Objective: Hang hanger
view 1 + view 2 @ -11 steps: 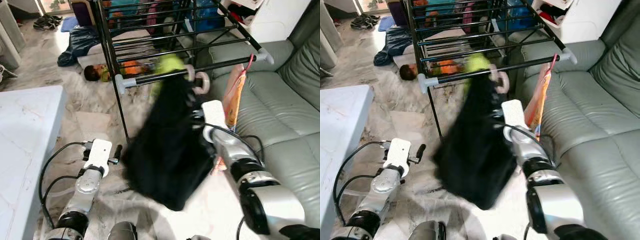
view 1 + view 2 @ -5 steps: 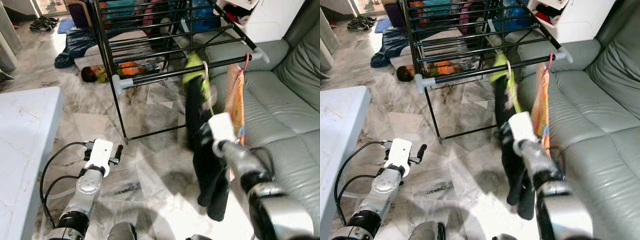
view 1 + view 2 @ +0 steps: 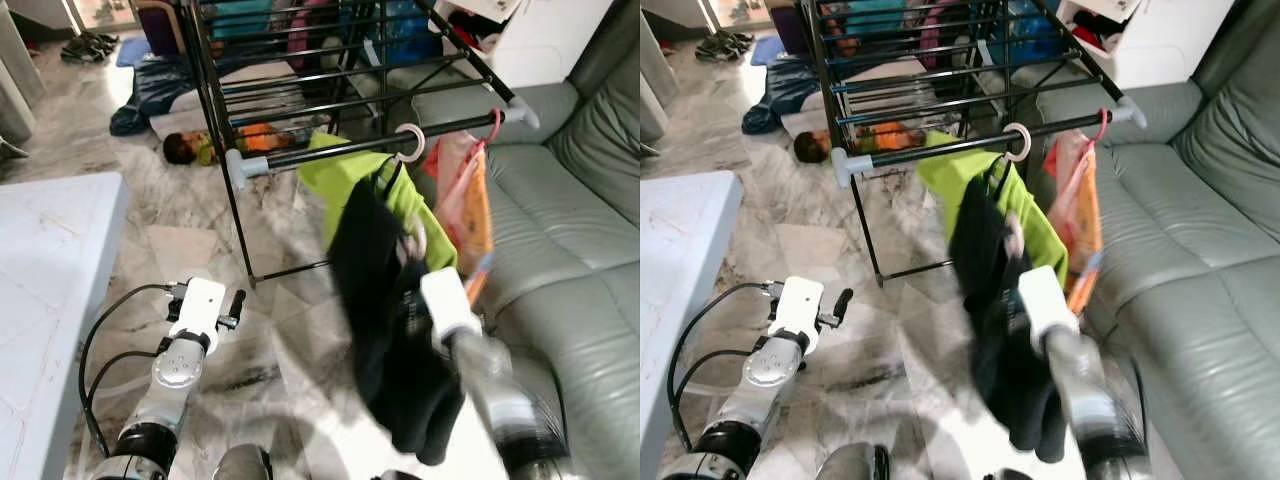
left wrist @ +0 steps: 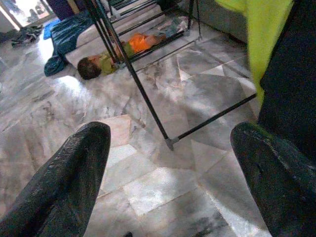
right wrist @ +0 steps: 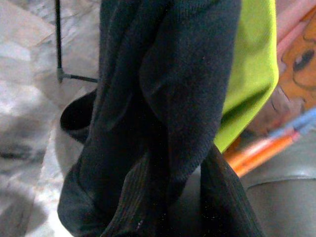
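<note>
hanger [image 3: 408,143] on rail [image 3: 330,149] | left fingers [image 4: 69,168] spread | right unclear

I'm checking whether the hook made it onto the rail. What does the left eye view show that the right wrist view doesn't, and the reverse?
Left eye view alone: the white hanger hook looped over the drying rack rail, the left gripper low over the floor, and the sofa. Right wrist view alone: the knit texture of the dark fabric close up and a rack foot on the marble. Both: the black garment, the lime-green garment and the orange item beside them.
</note>
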### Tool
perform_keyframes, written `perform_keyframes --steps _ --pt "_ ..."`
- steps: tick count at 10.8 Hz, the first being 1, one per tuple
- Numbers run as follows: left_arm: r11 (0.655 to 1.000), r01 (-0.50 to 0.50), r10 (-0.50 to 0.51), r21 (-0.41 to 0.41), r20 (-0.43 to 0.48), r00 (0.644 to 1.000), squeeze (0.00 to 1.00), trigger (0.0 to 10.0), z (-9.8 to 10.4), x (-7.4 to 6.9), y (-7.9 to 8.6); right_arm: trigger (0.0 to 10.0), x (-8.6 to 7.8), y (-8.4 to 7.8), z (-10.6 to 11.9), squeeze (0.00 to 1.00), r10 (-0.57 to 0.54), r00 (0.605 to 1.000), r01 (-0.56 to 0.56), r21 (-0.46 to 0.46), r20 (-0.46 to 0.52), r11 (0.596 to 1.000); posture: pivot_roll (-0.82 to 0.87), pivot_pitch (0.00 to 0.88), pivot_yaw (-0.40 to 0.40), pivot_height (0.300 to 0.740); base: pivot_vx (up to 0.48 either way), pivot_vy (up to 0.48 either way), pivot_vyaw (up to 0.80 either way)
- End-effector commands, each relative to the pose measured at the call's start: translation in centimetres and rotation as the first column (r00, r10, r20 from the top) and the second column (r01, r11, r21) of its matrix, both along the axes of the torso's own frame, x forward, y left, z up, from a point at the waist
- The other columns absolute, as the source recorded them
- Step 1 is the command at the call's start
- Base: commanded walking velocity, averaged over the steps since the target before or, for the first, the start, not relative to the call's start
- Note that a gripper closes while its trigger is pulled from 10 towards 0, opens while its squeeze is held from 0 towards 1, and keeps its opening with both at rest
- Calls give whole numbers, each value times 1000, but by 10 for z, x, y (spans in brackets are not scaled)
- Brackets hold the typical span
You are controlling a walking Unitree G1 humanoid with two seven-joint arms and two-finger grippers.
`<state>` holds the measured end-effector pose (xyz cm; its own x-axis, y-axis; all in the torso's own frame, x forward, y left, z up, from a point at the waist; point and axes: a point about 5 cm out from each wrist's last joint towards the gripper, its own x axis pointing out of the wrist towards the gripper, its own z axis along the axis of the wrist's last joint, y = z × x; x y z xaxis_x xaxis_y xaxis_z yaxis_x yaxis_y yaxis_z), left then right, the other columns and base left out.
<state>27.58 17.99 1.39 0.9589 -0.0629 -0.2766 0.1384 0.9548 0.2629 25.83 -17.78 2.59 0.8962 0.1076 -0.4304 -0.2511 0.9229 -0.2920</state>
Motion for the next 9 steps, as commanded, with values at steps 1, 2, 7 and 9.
perform_keyframes --steps 1,2,7,9 --pt "1000 18 -18 4 1 1000 0 10000 2 2 0 10000 1 4 15 0 18 998 -18 -5 68 1000 -53 0 -8 740 0 0 0" --pt "1000 24 -24 3 1 1000 0 10000 2 3 1 10000 -25 -1 14 0 45 997 -44 -21 60 999 -54 0 -9 740 0 0 0" --pt "1000 7 -6 -27 29 1000 0 10000 8 7 5 10000 -29 17 27 0 187 964 -195 26 190 980 -57 0 7 740 0 0 0" --pt "998 -48 49 -33 26 998 0 10000 8 6 21 10000 -5 29 33 0 150 965 -177 114 214 978 -48 0 4 740 0 0 0"
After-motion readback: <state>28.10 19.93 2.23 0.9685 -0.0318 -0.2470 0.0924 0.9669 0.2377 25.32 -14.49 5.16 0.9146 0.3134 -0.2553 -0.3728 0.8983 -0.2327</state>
